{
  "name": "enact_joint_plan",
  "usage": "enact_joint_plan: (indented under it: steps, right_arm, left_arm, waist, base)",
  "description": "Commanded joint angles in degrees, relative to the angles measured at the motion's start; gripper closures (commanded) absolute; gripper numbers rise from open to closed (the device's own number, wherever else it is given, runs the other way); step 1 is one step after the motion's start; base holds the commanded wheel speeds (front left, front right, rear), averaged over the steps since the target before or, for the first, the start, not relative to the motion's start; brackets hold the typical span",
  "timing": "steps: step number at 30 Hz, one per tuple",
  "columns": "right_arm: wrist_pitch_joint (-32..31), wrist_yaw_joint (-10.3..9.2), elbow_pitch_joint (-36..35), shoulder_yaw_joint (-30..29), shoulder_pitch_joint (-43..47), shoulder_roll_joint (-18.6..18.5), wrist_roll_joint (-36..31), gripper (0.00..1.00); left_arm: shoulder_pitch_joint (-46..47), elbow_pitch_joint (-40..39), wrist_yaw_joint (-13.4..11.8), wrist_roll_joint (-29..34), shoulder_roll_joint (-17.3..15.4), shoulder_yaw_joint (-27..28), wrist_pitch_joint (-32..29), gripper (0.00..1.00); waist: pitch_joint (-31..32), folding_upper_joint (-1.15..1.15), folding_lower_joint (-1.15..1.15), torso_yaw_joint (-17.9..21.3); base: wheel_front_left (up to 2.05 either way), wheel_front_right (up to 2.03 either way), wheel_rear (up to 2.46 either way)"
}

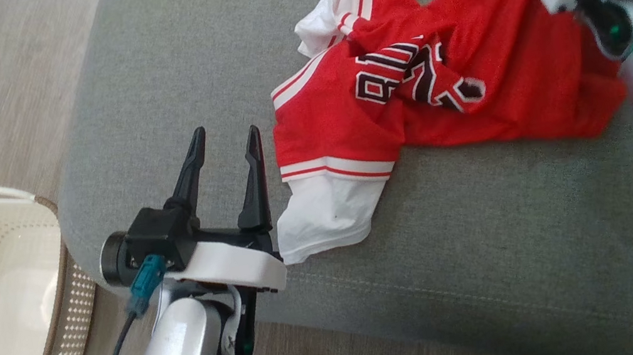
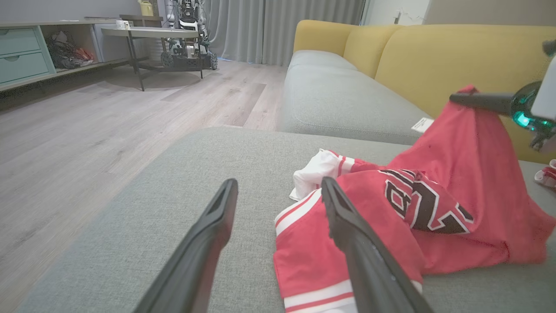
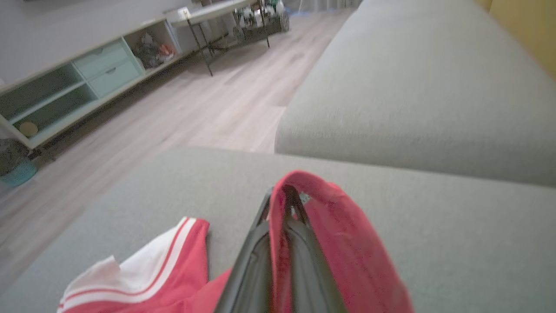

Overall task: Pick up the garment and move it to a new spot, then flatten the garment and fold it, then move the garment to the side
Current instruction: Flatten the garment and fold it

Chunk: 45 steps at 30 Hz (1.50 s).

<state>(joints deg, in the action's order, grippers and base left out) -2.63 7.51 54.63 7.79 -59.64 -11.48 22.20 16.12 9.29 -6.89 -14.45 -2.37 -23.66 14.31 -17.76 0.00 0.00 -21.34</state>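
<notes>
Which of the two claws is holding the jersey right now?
The right claw, shut on a raised fold of the red jersey. The left claw stands open beside the lower white sleeve, gripping nothing.

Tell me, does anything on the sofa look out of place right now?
Only the garment: it lies bunched and twisted on the grey cushion, with one white sleeve trailing near the front edge. The right gripper is shut on a red edge, held up off the cushion. The left gripper is open beside it.
</notes>
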Motion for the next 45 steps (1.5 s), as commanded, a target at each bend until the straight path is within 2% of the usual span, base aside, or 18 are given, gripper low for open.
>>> enact_joint_plan:
  steps: [1, 5, 9, 19, 25, 26, 27, 30, 36, 45]
  right_arm:
    - [1.83, -0.02, -2.98, 1.36, -2.88, -0.02, 0.61, 1.0]
    - [7.07, -0.02, -6.1, 3.71, -5.67, -2.33, 2.54, 1.0]
    - [9.42, -0.02, -5.07, 3.87, -8.73, -4.89, 1.84, 1.0]
    - [14.33, -0.02, 5.46, 2.96, -19.01, -8.28, -6.57, 1.0]
    - [16.17, -0.02, 11.29, 2.28, -21.74, -8.13, -11.97, 1.0]
    - [16.26, -0.02, 12.49, 2.23, -21.96, -7.79, -12.65, 0.98]
    - [15.98, -0.02, 14.02, 1.92, -22.11, -7.61, -13.18, 0.0]
    - [13.98, -0.02, 16.96, 1.32, -22.19, -6.88, -15.04, 0.0]
    - [14.42, -0.02, 18.31, 0.99, -19.91, -4.21, -15.71, 0.0]
    - [17.16, -0.02, 16.43, 0.95, -12.8, -0.66, -10.97, 0.0]
  left_arm:
    - [1.03, -1.74, -0.21, -0.12, -0.51, 1.64, 0.69, 0.0]
    - [0.75, -1.98, -0.1, -0.3, -0.51, 1.44, 0.69, 0.0]
    - [0.67, -2.64, 0.03, -0.94, -0.51, 0.62, 0.69, 0.0]
    - [1.77, -4.04, -0.71, -3.85, -0.51, -3.16, 0.69, 0.0]
    - [2.35, -4.53, -1.27, -4.94, -0.51, -4.9, 0.69, 0.0]
    - [2.49, -4.65, -1.4, -5.08, -0.51, -5.13, 0.69, 0.0]
    - [2.62, -4.74, -1.56, -5.22, -0.51, -5.33, 0.69, 0.0]
    - [3.08, -4.82, -1.95, -5.55, -0.51, -5.69, 0.69, 0.0]
    - [4.15, -4.51, -2.17, -4.97, -0.51, -4.96, 0.69, 0.0]
    - [3.42, -3.05, -0.98, -1.88, -0.51, -1.01, 0.69, 0.0]
  waist:
    - [0.69, 0.0, 0.0, 0.22]
    - [1.43, 0.0, 0.0, 0.14]
    - [0.68, 0.0, 0.0, -1.18]
    - [-3.94, 0.0, 0.0, -7.09]
    - [-5.79, 0.0, 0.0, -9.08]
    - [-6.08, 0.0, 0.0, -9.24]
    - [-6.3, 0.0, 0.0, -9.32]
    - [-6.66, 0.0, 0.0, -9.03]
    - [-5.34, 0.0, 0.0, -6.26]
    - [1.05, 0.0, 0.0, 0.86]
  base:
    - [0.0, 0.0, 0.0]
    - [0.0, 0.0, 0.0]
    - [0.0, 0.0, 0.0]
    - [0.0, 0.0, 0.0]
    - [0.0, 0.0, 0.0]
    - [0.0, 0.0, 0.0]
    - [0.0, 0.0, 0.0]
    - [0.0, 0.0, 0.0]
    - [0.0, 0.0, 0.0]
    - [0.0, 0.0, 0.0]
